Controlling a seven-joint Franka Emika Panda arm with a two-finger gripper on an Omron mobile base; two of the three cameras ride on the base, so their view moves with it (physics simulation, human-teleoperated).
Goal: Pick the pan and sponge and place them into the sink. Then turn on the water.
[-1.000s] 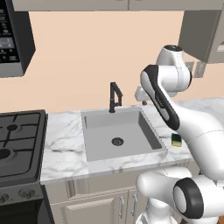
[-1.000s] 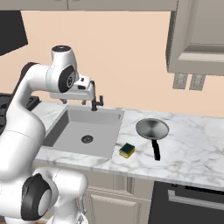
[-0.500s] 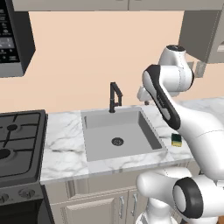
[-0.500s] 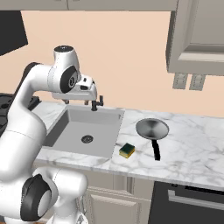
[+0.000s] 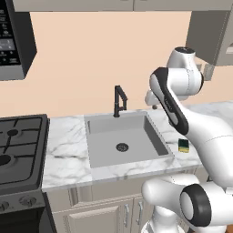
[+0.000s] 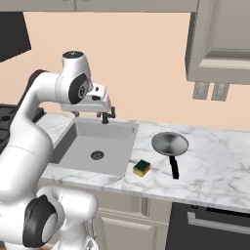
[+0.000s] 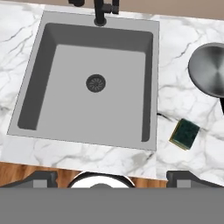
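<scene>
Grey sink (image 6: 73, 149) unchanged; gripper (image 6: 104, 116) has opened slightly wider above it.

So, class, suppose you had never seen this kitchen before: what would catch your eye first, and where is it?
Probably the big white arm, its gripper held open high above the sink, which lies bare with no water running from the black faucet. Next, the grey pan and the sponge, both on the marble counter right of the basin.
</scene>
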